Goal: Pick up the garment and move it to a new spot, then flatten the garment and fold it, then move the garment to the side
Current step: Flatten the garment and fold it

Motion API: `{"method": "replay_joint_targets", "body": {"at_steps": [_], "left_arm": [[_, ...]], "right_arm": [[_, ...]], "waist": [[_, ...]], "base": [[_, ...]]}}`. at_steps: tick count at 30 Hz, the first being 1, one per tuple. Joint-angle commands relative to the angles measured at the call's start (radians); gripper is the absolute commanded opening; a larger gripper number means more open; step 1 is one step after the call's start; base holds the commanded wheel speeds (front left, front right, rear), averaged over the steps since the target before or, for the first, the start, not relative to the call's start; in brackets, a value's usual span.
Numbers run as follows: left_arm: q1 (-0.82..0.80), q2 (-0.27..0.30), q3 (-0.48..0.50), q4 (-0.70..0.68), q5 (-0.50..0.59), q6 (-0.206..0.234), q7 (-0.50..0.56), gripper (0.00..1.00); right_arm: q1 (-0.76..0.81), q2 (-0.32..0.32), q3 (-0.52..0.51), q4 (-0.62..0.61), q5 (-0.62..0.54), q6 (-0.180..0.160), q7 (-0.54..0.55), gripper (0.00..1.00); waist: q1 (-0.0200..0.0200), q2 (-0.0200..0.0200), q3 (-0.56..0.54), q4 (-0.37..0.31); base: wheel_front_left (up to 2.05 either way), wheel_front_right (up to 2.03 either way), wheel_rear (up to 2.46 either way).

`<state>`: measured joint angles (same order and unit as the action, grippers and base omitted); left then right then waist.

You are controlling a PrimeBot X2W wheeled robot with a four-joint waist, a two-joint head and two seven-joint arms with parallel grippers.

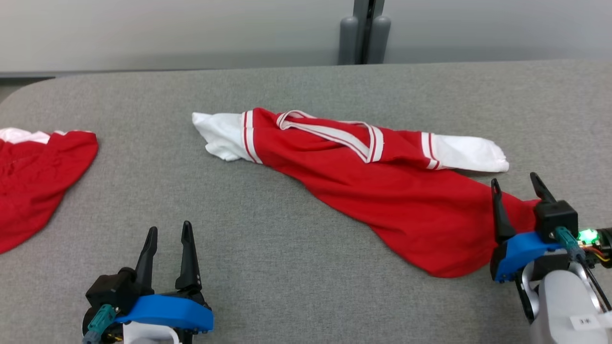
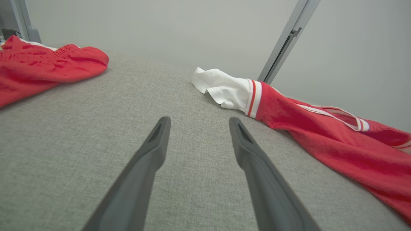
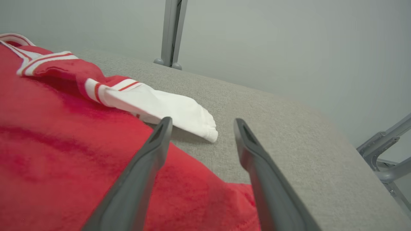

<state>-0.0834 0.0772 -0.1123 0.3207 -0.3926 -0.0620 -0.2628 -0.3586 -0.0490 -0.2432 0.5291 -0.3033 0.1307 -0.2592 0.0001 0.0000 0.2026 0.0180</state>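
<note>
- Garment (image 1: 382,191) is laid crumpled lengthwise across the table (image 1: 287,286), a white sleeve at each end.
- Both tools are held apart and empty: left tool (image 1: 169,227) over bare table, right tool (image 1: 514,179) at the lower hem corner.
- Fabric is judged soft, light, limp, prone to sagging; hem corner and shoulder seam are suggested as holds.

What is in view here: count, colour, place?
garment: one, red with white sleeves and striped trim, crumpled across the table's middle
second garment: one, red with white edge, table's left edge, cut off
table: one, grey fabric, under both garments
post: one, grey, behind the table's far edge
left gripper: one, dark fingers, blue mount, open over bare table
right gripper: one, dark fingers, blue mount, open at the garment's near right end
</note>
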Motion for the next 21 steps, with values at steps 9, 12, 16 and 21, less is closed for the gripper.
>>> {"method": "replay_joint_targets", "body": {"at_steps": [9, 12, 16, 21], "left_arm": [[-0.048, -0.010, 0.004, -0.006, 0.025, -0.012, -0.003, 1.00], [-0.053, -0.013, 0.006, -0.005, 0.027, -0.016, -0.003, 1.00], [-0.060, -0.016, 0.011, -0.003, 0.033, -0.018, -0.003, 1.00], [-0.063, -0.019, 0.017, 0.004, 0.040, -0.022, -0.003, 1.00]], "right_arm": [[-0.163, -0.002, -0.077, 0.194, -0.171, 0.000, 0.015, 1.00], [-0.210, -0.003, -0.095, 0.233, -0.208, 0.000, 0.011, 1.00], [-0.263, -0.003, -0.104, 0.292, -0.240, 0.000, 0.006, 0.29], [-0.322, -0.003, -0.115, 0.302, -0.235, 0.000, -0.002, 0.00]], "waist": [[-0.0001, 0.0000, 0.079, 0.055], [-0.0001, 0.0000, 0.091, 0.065], [-0.0001, 0.0000, 0.099, 0.070], [-0.0001, 0.0000, 0.098, 0.069]], "base": [[0.00, 0.00, 0.00], [0.00, 0.00, 0.00], [0.00, 0.00, 0.00], [0.00, 0.00, 0.00]]}}
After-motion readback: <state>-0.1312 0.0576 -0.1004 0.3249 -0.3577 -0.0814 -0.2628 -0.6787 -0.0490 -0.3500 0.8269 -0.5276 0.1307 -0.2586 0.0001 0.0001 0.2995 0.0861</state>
